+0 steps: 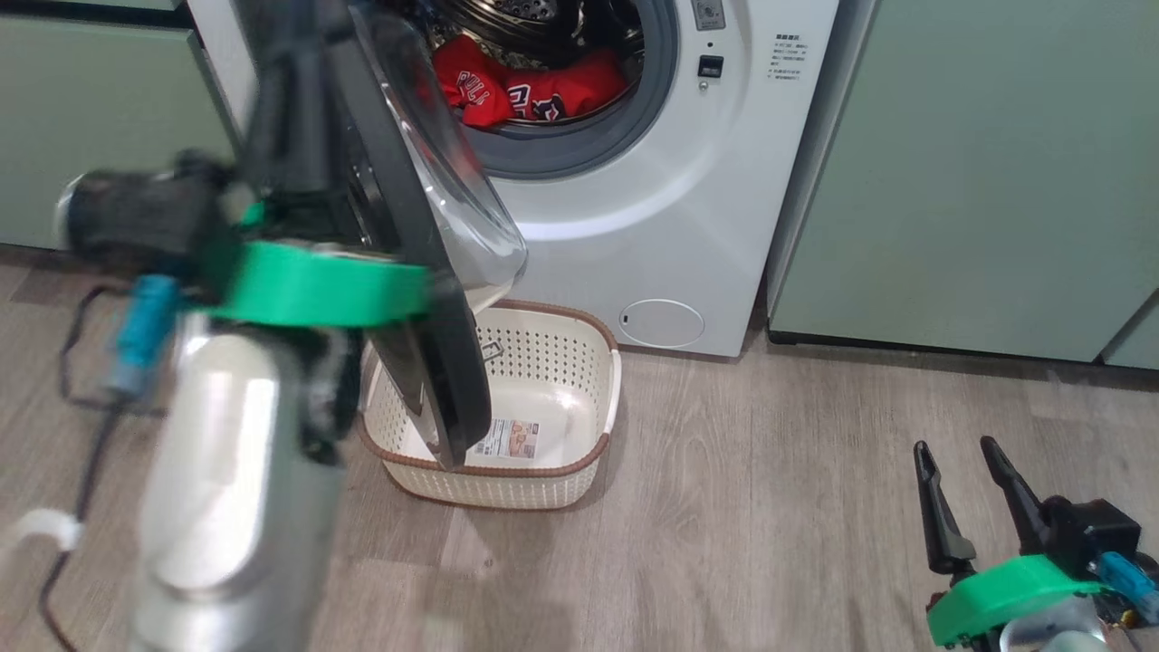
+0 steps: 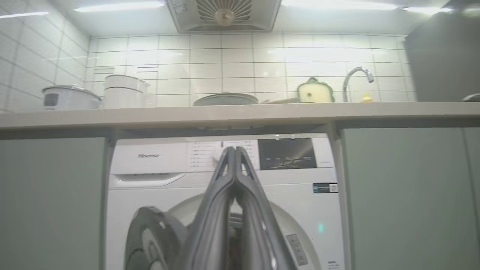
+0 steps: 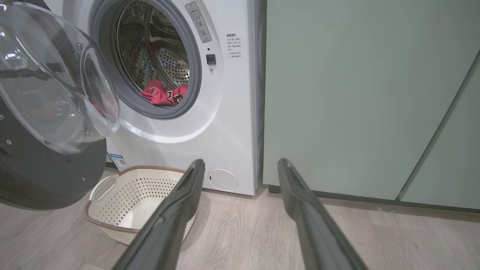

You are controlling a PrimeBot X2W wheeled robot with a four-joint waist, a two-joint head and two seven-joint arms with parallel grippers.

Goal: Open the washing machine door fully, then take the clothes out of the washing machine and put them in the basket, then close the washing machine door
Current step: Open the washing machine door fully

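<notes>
Door: washing machine door (image 1: 448,385) stands partly open, its black rim hanging over the basket (image 1: 608,398)
Step in hand: probably swinging the door fully wide; best done by pressing on the rim, not the glass, and following the hinge arc
Left end effector (image 2: 234,152): clenched, grasping nothing
Right end effector (image 1: 957,448): released, well above the floor
Drum: red clothes (image 1: 534,91) lie at the washing machine (image 1: 688,208) mouth
Basket: empty save a label sticker

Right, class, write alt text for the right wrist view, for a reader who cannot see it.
A white washing machine stands with its door open and red clothes in the drum. An empty cream basket sits on the floor in front, and the open right gripper reaches up from the bottom edge.
</notes>
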